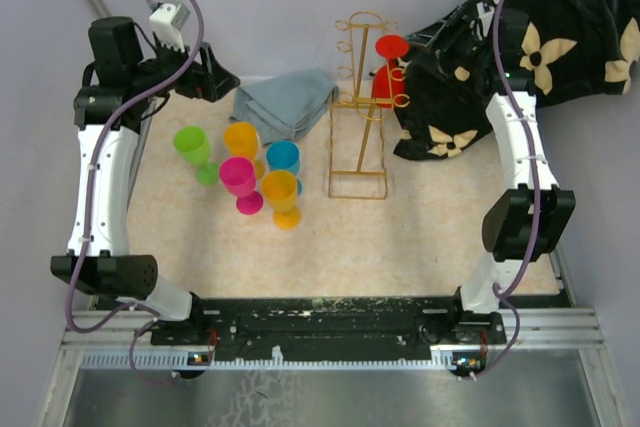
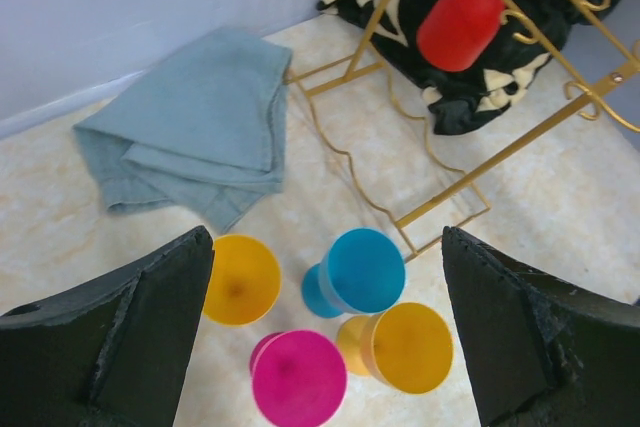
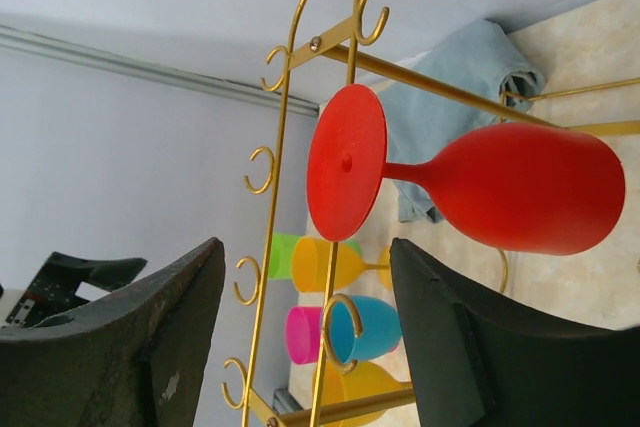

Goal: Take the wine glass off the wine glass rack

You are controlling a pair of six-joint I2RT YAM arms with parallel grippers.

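Note:
The wine glass point(image 1: 388, 69) is red and hangs bowl-down on the right side of the gold wire wine glass rack point(image 1: 359, 119) at the back middle of the table. My right gripper point(image 1: 424, 55) is open just right of the glass and does not touch it. In the right wrist view the glass point(image 3: 520, 187) and its round foot lie beyond my open right gripper point(image 3: 305, 247), with the rack's post point(image 3: 283, 137) between the fingers. My left gripper point(image 1: 222, 82) is open and empty at the back left. The left wrist view shows it point(image 2: 328, 237) above the cups, with the glass point(image 2: 468, 17) far off.
A folded blue-grey cloth point(image 1: 285, 99) lies left of the rack. Several plastic cups stand left of it: green point(image 1: 190, 143), orange point(image 1: 241, 139), blue point(image 1: 283, 157), pink point(image 1: 238, 177), orange point(image 1: 281, 190). A black flowered cloth point(image 1: 560, 37) is heaped at the back right.

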